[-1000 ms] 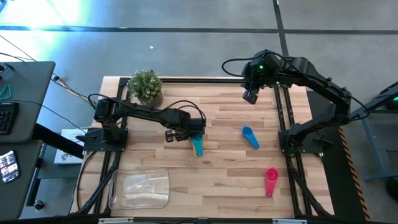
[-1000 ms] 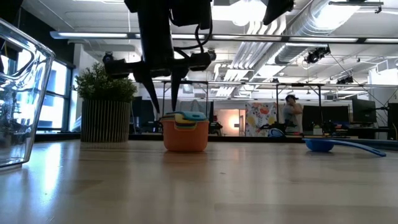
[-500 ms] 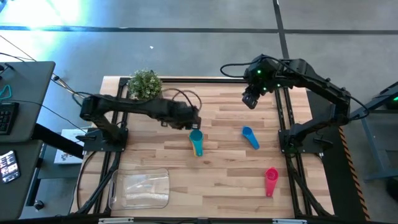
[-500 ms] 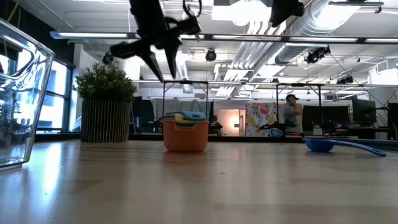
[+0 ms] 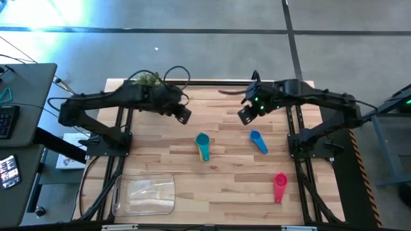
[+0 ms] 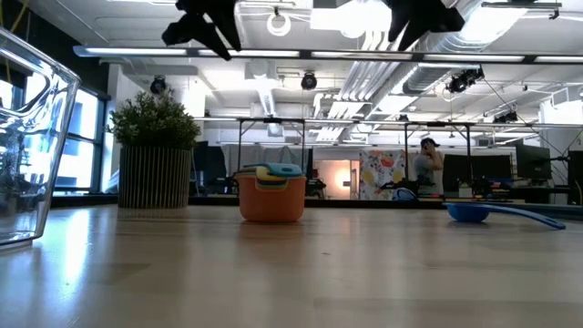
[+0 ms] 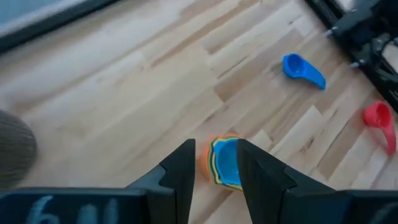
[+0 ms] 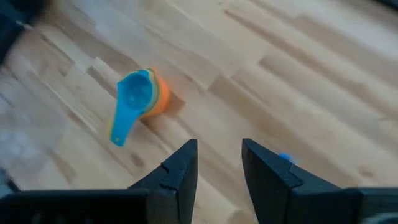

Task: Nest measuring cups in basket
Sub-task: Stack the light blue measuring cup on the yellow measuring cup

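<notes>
Lifting away, the left pincer (image 5: 182,115) is released, leaving the stack (image 5: 203,146); the right pincer (image 5: 245,115), released, approaches the blue cup (image 5: 258,140).

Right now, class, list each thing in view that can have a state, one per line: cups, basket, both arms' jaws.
Nested cup stack: upright on the table, outside the basket, light blue on top.
Dark blue cup: loose on the table, alone.
Red cup: loose on the table, alone.
Basket: upright, no cups inside.
Left gripper: raised, jaws open, holding nothing.
Right gripper: raised, jaws open, holding nothing.
</notes>
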